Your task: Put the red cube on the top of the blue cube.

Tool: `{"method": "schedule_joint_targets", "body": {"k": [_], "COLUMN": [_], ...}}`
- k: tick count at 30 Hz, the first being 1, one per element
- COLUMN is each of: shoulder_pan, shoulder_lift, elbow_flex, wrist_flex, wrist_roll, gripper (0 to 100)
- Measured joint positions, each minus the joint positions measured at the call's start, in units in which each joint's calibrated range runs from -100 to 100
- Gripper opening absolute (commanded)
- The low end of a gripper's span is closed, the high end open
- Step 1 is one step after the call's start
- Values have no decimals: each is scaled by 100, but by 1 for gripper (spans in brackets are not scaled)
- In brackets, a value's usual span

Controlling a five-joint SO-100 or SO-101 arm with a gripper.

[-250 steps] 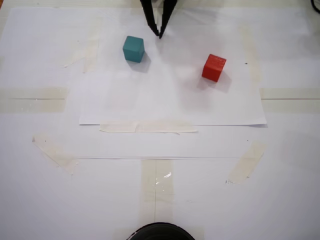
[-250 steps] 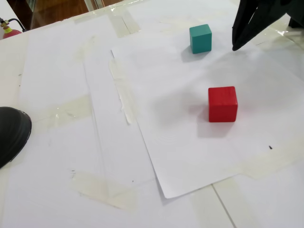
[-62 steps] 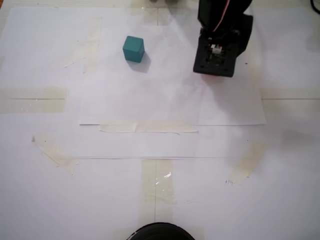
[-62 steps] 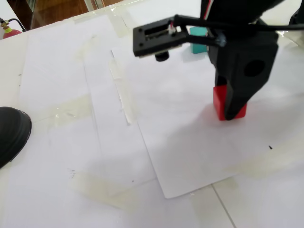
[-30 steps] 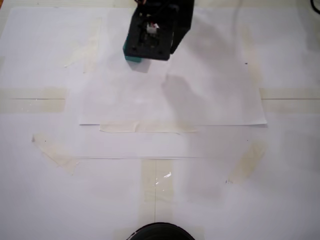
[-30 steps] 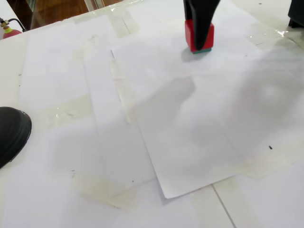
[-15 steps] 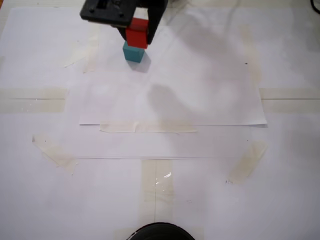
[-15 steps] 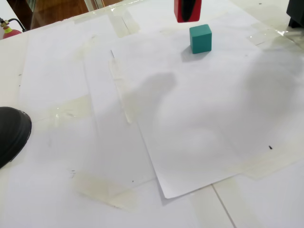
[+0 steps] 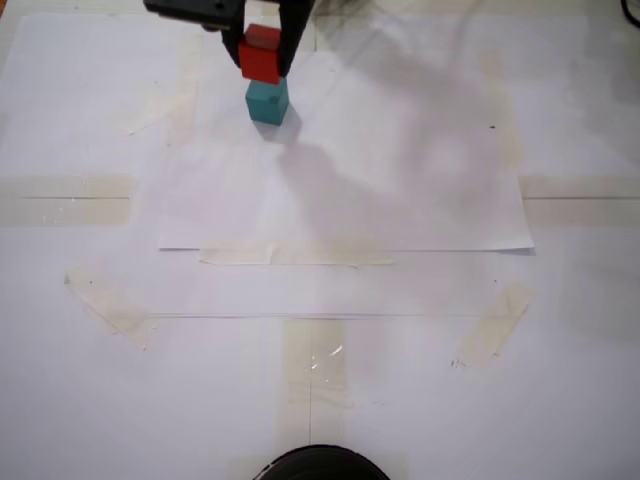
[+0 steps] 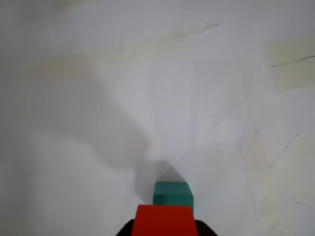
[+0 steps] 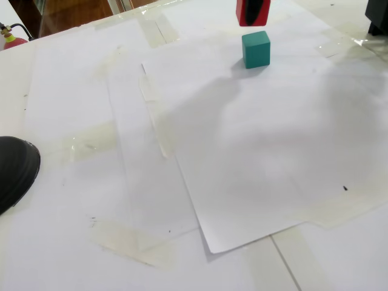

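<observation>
gripper (image 9: 262, 58) clamped on red cube (image 9: 261, 56), held clear above blue cube (image 11: 256, 49), visible gap between them, blue cube near far edge of white paper sheet (image 11: 273, 157), open paper around it

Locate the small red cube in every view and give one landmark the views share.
A fixed view: small matte red cube, top centre-left, held in the tool.
Wrist view: bottom edge, centre.
A fixed view: top edge, right of centre.
Shared landmark: small teal cube, lying just below it.
</observation>
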Motion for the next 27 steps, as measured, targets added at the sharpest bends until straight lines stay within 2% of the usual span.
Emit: {"method": "schedule_joint_targets", "body": {"k": [27], "shoulder_pan": [132], "shoulder_lift": [-9], "elbow_flex": [868], "wrist_flex": [-716], "wrist_roll": [98], "gripper": [8]}}
